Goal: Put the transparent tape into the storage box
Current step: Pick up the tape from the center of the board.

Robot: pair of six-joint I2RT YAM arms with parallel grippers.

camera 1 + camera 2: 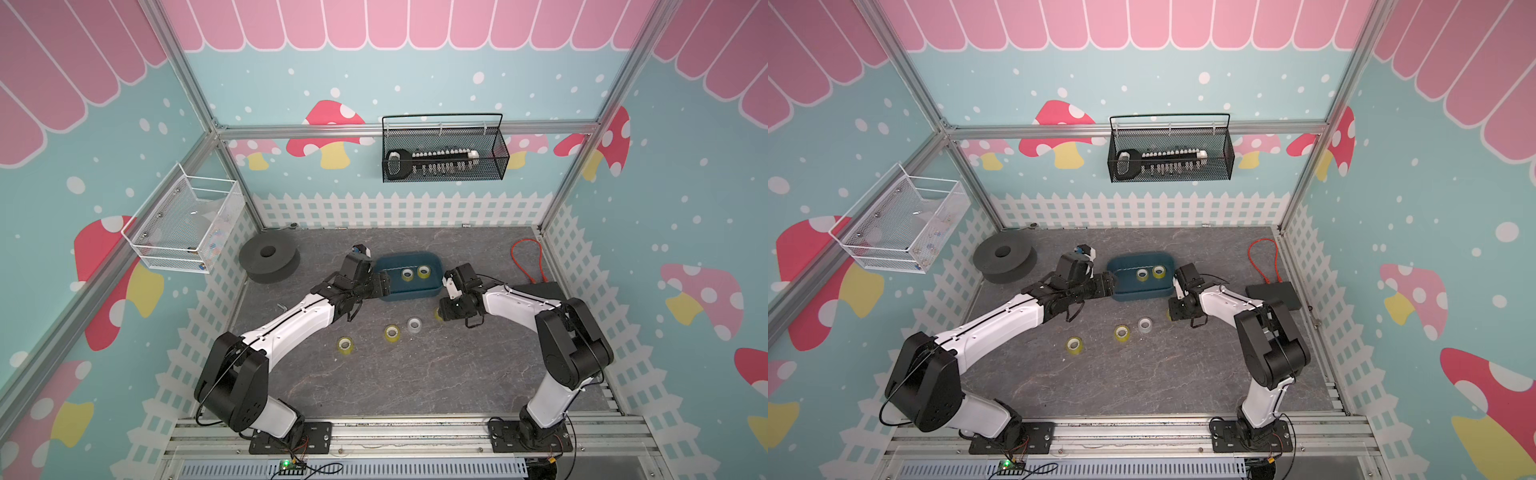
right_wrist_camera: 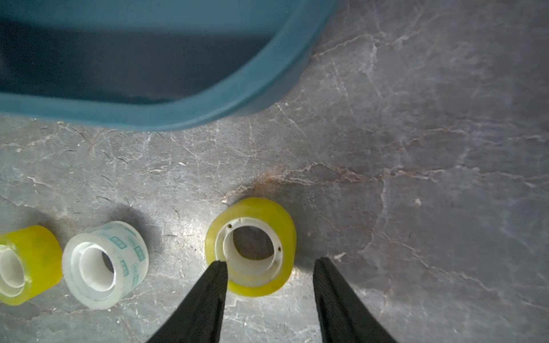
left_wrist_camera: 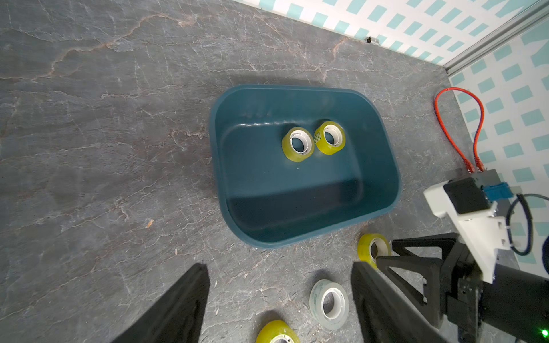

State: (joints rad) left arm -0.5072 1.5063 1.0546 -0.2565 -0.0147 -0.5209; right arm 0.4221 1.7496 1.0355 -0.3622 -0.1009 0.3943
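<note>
Two yellow-tinted transparent tape rolls (image 3: 297, 156) are lying side by side inside the dark teal, round-cornered plastic storage box (image 1: 411, 296), so the task is looking about a third done. Four more rolls are sitting out on the grey marbled tabletop (image 1: 415, 382) in front of the box: a colourless clear tape roll (image 2: 127, 246), a yellow roll beside it (image 1: 392, 337), another yellow roll farther out (image 1: 345, 351), and a yellow roll nearest the box (image 2: 252, 208). The right hand (image 2: 269, 262) is straddling that last one with fingers (image 2: 208, 297) apart, one tip over its edge, the other just beside it, not yet gripping. The left hand (image 3: 279, 265) is hovering at the box's end, spread wide and holding nothing.
</note>
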